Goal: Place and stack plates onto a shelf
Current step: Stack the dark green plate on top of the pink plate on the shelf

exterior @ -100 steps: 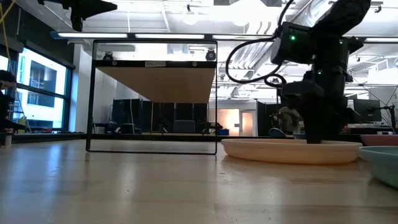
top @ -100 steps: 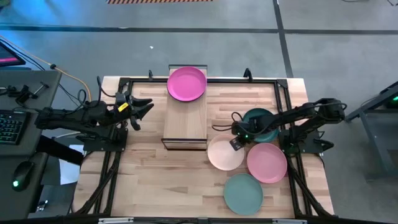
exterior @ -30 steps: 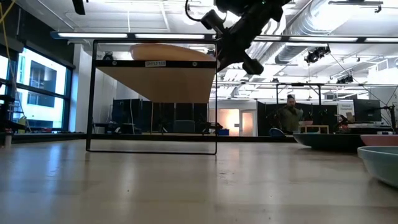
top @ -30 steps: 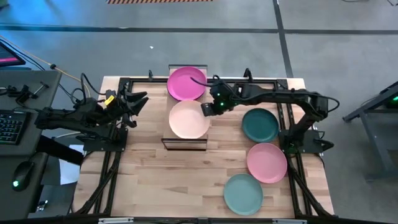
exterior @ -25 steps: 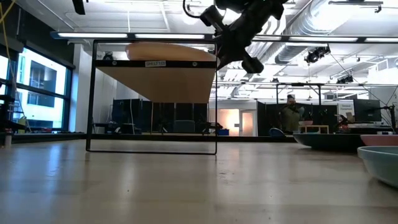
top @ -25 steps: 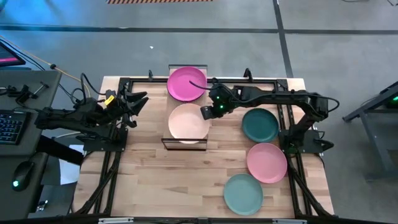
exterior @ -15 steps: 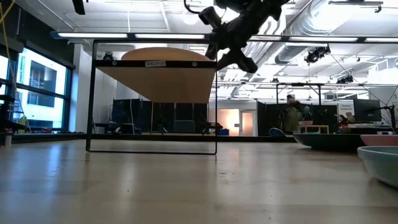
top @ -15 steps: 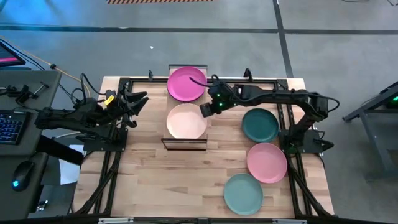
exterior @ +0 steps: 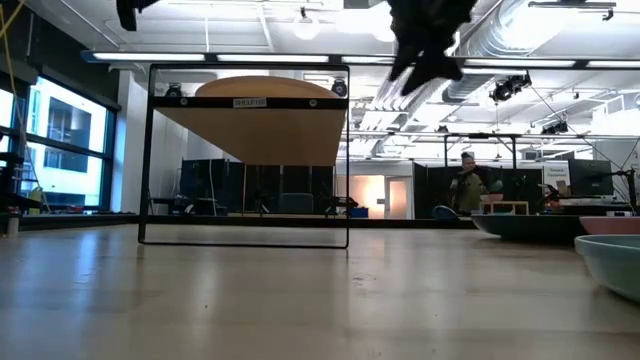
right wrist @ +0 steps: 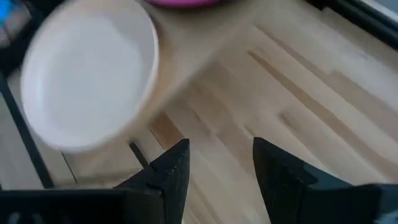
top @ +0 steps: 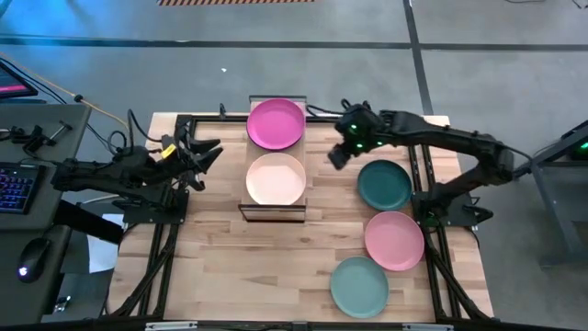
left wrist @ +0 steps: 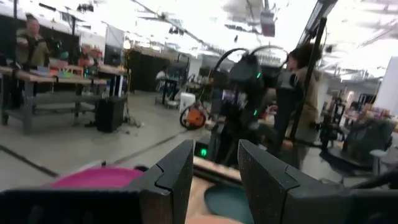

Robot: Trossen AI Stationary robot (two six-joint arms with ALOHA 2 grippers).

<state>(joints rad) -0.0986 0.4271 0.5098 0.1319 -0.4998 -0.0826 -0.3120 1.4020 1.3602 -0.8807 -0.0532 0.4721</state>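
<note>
The wooden shelf stands at the table's far middle. A magenta plate rests flat on its far half and a cream plate on its near half; the low view shows the cream plate on top of the shelf. My right gripper hangs open in the air just right of the shelf, and its wrist view looks down on the cream plate. My left gripper waits open left of the shelf. The dark grey-black plate is out of view.
On the table right of the shelf lie a dark green plate, a pink plate and a light teal plate, in a row running toward the near edge. Bare tabletop stretches near and left of the shelf. A person stands far behind.
My right gripper has let go of the cream plate's right rim and drawn back up and toward the table's right, away from the shelf. The cream plate has moved left off the table and now lies flat on the shelf's near half.
</note>
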